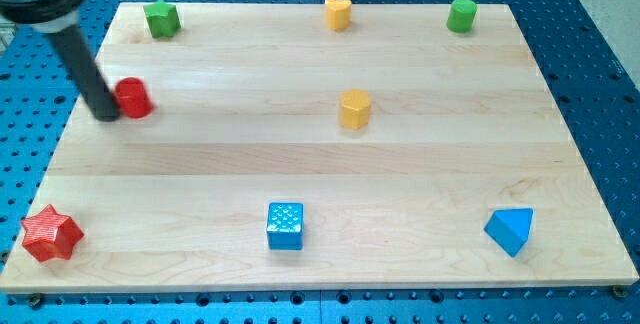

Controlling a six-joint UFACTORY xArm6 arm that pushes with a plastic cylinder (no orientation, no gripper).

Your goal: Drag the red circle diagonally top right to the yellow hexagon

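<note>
The red circle lies on the wooden board near its left edge. The yellow hexagon stands near the board's middle, far to the right of the red circle. My tip rests on the board right against the red circle's left side, a little below its middle. The dark rod slants up toward the view's top left corner.
A green star, a yellow heart and a green circle line the top edge. A red star, a blue cube and a blue triangle sit along the bottom.
</note>
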